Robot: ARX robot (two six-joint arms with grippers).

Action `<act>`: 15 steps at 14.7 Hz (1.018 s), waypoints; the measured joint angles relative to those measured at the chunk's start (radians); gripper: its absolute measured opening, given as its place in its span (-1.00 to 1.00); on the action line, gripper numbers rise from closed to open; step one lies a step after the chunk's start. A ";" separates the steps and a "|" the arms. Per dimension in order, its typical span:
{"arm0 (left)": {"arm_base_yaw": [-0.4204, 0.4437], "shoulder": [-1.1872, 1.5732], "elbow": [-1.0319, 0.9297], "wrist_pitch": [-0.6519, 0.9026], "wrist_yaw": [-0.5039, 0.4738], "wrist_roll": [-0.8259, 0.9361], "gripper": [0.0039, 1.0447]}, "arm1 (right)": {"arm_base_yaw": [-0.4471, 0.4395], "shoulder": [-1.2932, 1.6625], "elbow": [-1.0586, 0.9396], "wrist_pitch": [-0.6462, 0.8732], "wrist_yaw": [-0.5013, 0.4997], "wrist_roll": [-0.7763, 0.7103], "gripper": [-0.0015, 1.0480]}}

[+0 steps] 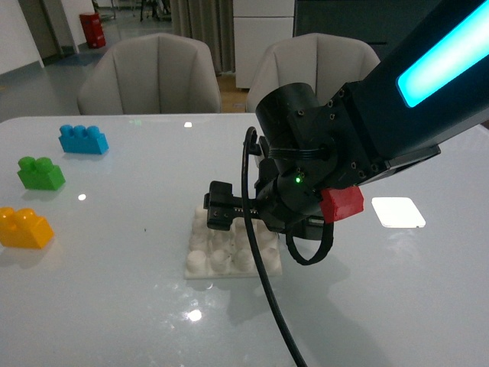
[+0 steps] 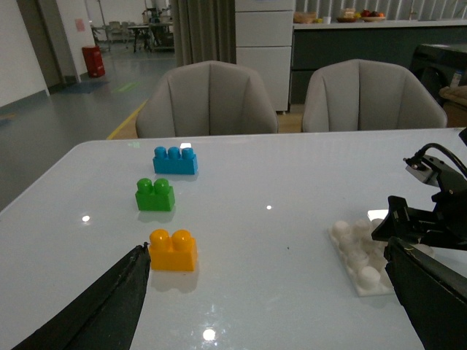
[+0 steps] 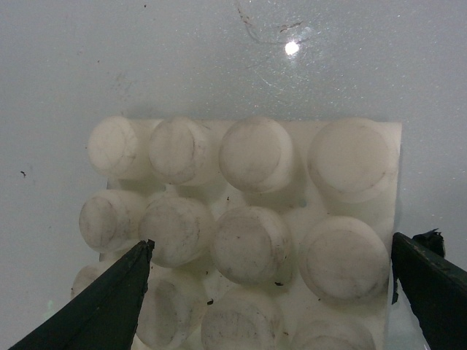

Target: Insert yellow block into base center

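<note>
The yellow block [image 1: 24, 227] sits upright on the white table at the far left; it also shows in the left wrist view [image 2: 173, 250]. The white studded base [image 1: 221, 256] lies at the table's middle, partly hidden under my right arm; it also shows in the left wrist view [image 2: 359, 255]. My right gripper [image 3: 270, 306] hangs open straight above the base [image 3: 248, 226], one finger over its studs and the other at its right edge, empty. My left gripper [image 2: 266, 306] is open and empty, low over the table, with the yellow block just beyond its one finger.
A green two-stud brick [image 1: 40, 173] and a blue three-stud brick [image 1: 82, 139] stand behind the yellow block. A glowing white square [image 1: 397, 212] lies right of the base. Two grey chairs stand behind the table's far edge.
</note>
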 joint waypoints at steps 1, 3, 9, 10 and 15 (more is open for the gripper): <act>0.000 0.000 0.000 0.000 0.000 0.000 0.88 | 0.005 0.001 0.004 -0.002 0.000 0.019 0.88; 0.000 0.000 0.000 0.000 0.000 0.000 0.88 | 0.006 0.001 0.005 -0.003 -0.003 0.060 0.88; 0.000 0.000 0.000 0.000 0.000 0.000 0.88 | 0.019 -0.007 -0.003 -0.002 0.000 0.130 0.88; 0.000 0.000 0.000 0.000 0.000 0.000 0.88 | 0.018 -0.019 -0.021 0.005 -0.003 0.138 0.88; 0.000 0.000 0.000 0.000 0.000 0.000 0.88 | -0.148 -0.271 -0.291 0.163 -0.022 0.182 0.88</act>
